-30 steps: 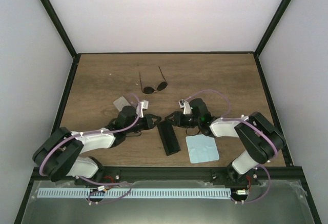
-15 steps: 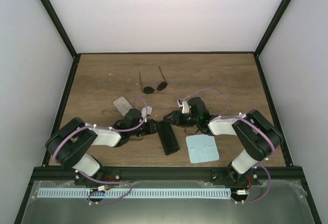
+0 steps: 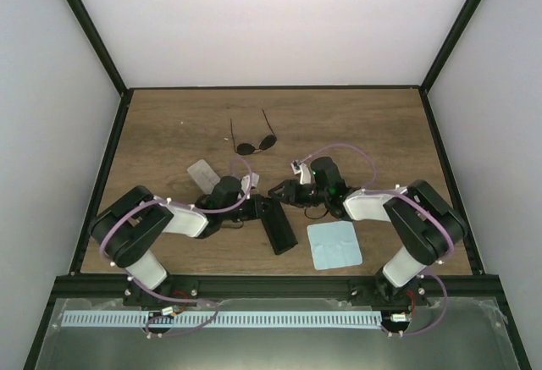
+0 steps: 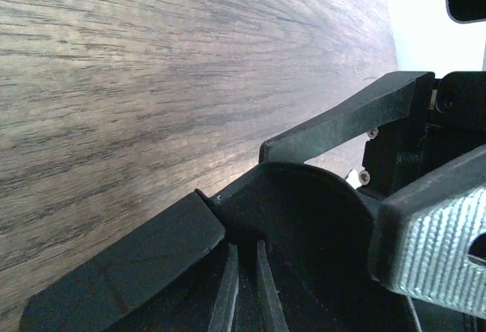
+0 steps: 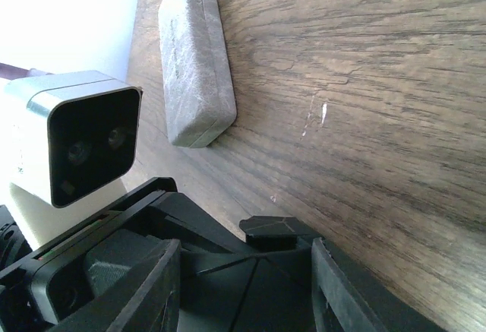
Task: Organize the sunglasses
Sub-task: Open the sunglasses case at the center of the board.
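Table (image 3: 161, 133): wood-grain top, matt, black rail on all sides, white walls close behind.

Sunglasses (image 3: 255, 144): thin dark wire, round dark lenses, slender arms splayed toward far edge. Lying far centre, well apart from both arms, open room all round.

Black case (image 3: 280, 229): oblong, smooth, near centre between the arms.

R gripper (image 3: 277, 191): jaws part-spread, clamped across black case's far end.

L gripper (image 3: 254, 209): jaws closed together at black case's left side; whether anything is pinched, cannot tell.

Grey case (image 3: 201, 171): rounded corners, textured, just behind L arm.

Blue cloth (image 3: 333, 245): square, flat, just right of black case, under R arm.
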Controlling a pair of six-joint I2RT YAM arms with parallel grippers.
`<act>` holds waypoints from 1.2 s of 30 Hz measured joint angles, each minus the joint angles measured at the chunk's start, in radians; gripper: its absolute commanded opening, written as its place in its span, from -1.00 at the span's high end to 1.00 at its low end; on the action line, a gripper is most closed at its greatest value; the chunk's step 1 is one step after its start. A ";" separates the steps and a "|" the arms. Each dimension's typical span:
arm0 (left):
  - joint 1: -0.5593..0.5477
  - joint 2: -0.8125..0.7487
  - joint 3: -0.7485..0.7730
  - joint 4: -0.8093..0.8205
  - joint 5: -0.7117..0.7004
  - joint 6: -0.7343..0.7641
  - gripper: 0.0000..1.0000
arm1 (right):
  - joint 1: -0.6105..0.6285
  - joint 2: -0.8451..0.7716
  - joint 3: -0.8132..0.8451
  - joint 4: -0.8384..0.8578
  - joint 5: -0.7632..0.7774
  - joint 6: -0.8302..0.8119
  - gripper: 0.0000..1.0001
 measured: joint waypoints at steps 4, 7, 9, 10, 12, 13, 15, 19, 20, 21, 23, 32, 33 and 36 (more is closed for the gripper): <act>0.000 0.024 0.018 -0.017 -0.002 -0.002 0.81 | -0.014 0.052 0.016 0.015 -0.032 0.002 0.36; 0.003 0.039 0.040 -0.024 -0.003 -0.006 0.81 | -0.039 0.109 0.027 0.061 -0.077 0.009 0.36; 0.000 0.064 0.063 -0.037 -0.003 -0.003 0.81 | -0.049 0.161 0.029 0.093 -0.106 0.017 0.28; 0.000 0.079 0.072 -0.037 0.001 -0.005 0.82 | -0.056 0.174 0.029 0.100 -0.118 0.019 0.21; 0.000 0.094 0.088 -0.043 0.006 -0.007 0.82 | -0.068 0.184 0.034 0.099 -0.130 0.018 0.05; 0.002 0.102 0.097 -0.043 0.008 -0.007 0.82 | -0.072 0.184 0.038 0.091 -0.127 0.011 -0.04; 0.005 0.122 0.117 -0.042 0.014 -0.007 0.83 | -0.080 0.182 0.044 0.075 -0.114 0.000 -0.26; -0.003 0.169 0.159 -0.022 0.041 0.003 0.83 | -0.079 0.141 0.060 -0.002 -0.029 -0.029 -0.55; -0.005 0.177 0.167 -0.016 0.045 0.005 0.83 | -0.078 0.114 0.059 -0.031 -0.003 -0.043 -0.60; -0.006 0.185 0.172 -0.010 0.047 0.005 0.83 | -0.076 0.092 0.059 -0.053 0.014 -0.049 -0.62; -0.007 0.197 0.181 0.002 0.049 0.007 0.83 | -0.069 0.035 0.058 -0.099 0.055 -0.072 -0.63; -0.006 0.223 0.197 0.035 0.050 0.007 0.83 | -0.010 -0.143 0.053 -0.318 0.343 -0.137 -0.44; -0.006 0.224 0.198 0.035 0.050 0.007 0.83 | 0.003 -0.152 0.053 -0.346 0.383 -0.139 -0.43; -0.006 0.229 0.204 0.036 0.051 0.007 0.83 | 0.057 -0.185 0.039 -0.411 0.492 -0.135 -0.38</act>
